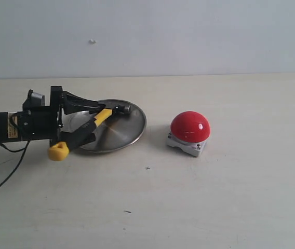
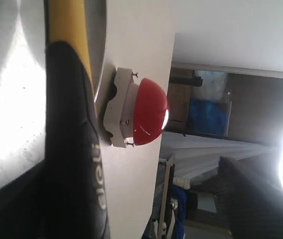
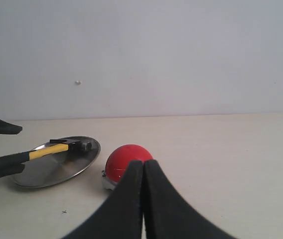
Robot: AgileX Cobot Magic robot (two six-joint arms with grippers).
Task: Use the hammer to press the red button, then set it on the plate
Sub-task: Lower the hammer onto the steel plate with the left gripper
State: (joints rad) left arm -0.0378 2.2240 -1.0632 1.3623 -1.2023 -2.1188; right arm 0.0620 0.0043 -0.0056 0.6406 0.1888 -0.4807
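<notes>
The yellow-and-black claw hammer [image 1: 93, 124] rests head-first on the round silver metal plate [image 1: 124, 139], its handle reaching off-plate between the wide-spread jaws of the left gripper [image 1: 98, 120].

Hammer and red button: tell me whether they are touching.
Apart. The exterior view shows the hammer lying across the plate, with bare table between it and the red button.

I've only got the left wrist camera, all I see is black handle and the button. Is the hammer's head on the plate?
Observer: Yes. The hammer lies with its head on the plate, yellow end past the rim.
Operator: Are my left jaws open?
Observer: The left gripper is open, with the handle between its fingers.
Operator: And the right one?
Observer: The right gripper is shut and empty, with the button ahead of it.
</notes>
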